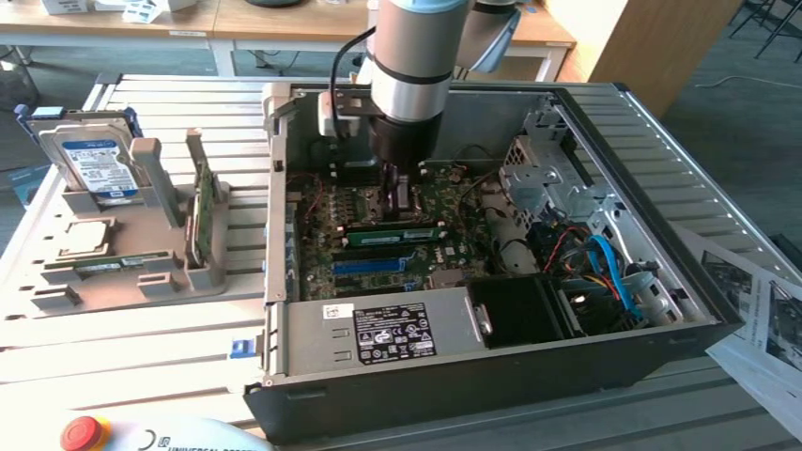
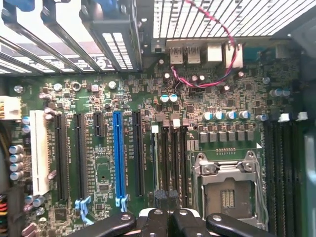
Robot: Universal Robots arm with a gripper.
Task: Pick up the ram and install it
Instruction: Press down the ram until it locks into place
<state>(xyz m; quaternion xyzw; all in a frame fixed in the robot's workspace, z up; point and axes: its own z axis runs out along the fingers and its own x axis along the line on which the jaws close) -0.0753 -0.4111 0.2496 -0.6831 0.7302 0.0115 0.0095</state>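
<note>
The ram (image 1: 394, 232) is a long green stick standing on edge in a slot of the motherboard (image 1: 376, 268), inside the open computer case (image 1: 501, 376). My gripper (image 1: 404, 209) hangs straight down into the case just above the middle of the ram. In the wrist view my gripper (image 2: 165, 215) is shut, its black fingertips pressed together with nothing between them, over the dark memory slots (image 2: 170, 163) beside the CPU socket (image 2: 229, 190). I cannot tell whether the fingertips touch the ram.
On the exterior view's left, a grey tray (image 1: 150, 282) holds a hard drive (image 1: 94, 160) with a blue label, an upright green expansion card (image 1: 198, 211), a chip (image 1: 82, 237) and a thin green strip (image 1: 119, 263). Power supply (image 1: 382, 334) and cables (image 1: 602, 268) crowd the case.
</note>
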